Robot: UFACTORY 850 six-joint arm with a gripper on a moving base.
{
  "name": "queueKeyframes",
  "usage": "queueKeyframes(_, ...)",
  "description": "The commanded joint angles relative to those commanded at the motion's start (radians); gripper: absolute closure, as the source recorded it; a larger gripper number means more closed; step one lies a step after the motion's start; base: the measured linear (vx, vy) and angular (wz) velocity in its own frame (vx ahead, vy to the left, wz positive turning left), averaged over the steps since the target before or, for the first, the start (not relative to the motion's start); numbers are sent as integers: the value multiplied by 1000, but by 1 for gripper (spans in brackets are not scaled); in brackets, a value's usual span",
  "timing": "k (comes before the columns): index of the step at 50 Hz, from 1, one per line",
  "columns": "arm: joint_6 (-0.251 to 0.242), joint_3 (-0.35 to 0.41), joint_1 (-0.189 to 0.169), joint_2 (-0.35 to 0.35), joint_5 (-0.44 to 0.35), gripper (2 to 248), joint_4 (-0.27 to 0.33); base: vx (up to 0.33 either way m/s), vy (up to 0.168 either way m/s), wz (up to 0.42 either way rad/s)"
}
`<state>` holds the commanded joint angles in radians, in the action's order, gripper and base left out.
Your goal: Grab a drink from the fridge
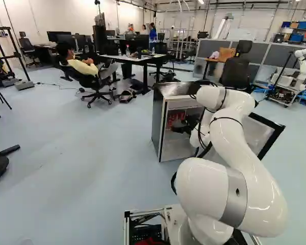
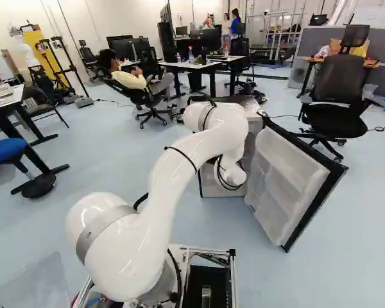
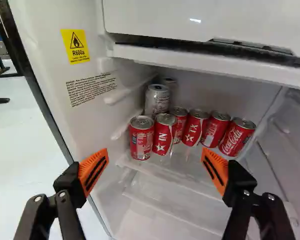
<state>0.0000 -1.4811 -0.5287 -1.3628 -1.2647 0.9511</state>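
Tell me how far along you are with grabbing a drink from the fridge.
Done: the white, black-edged fridge door stands open. In hand: the black, orange-padded tool faces the cylindrical red metal cans, fingers apart, holding nothing. Left: gripping a can and taking it out.

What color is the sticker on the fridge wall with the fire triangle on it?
The sticker is yellow with black markings; it shows best in the wrist view.
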Motion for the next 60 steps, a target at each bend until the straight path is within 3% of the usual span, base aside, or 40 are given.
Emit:
queueKeyframes(15,0,0,0,0,0,12,0,0,0,0)
queueKeyframes(16,0,0,0,0,0,25,0,0,0,0)
queueKeyframes(21,0,0,0,0,0,25,0,0,0,0)
queueKeyframes(22,0,0,0,0,0,37,0,0,0,0)
queueKeyframes(26,0,0,0,0,0,37,0,0,0,0)
queueKeyframes(27,0,0,0,0,0,49,0,0,0,0)
queueKeyframes(31,0,0,0,0,0,49,0,0,0,0)
queueKeyframes(32,0,0,0,0,0,62,0,0,0,0)
queueKeyframes(37,0,0,0,0,0,62,0,0,0,0)
queueKeyframes(38,0,0,0,0,0,74,0,0,0,0)
queueKeyframes(42,0,0,0,0,0,74,0,0,0,0)
queueKeyframes(43,0,0,0,0,0,87,0,0,0,0)
queueKeyframes(47,0,0,0,0,0,87,0,0,0,0)
queueKeyframes(48,0,0,0,0,0,99,0,0,0,0)
queueKeyframes(58,0,0,0,0,0,111,0,0,0,0)
queueKeyframes(60,0,0,0,0,0,123,0,0,0,0)
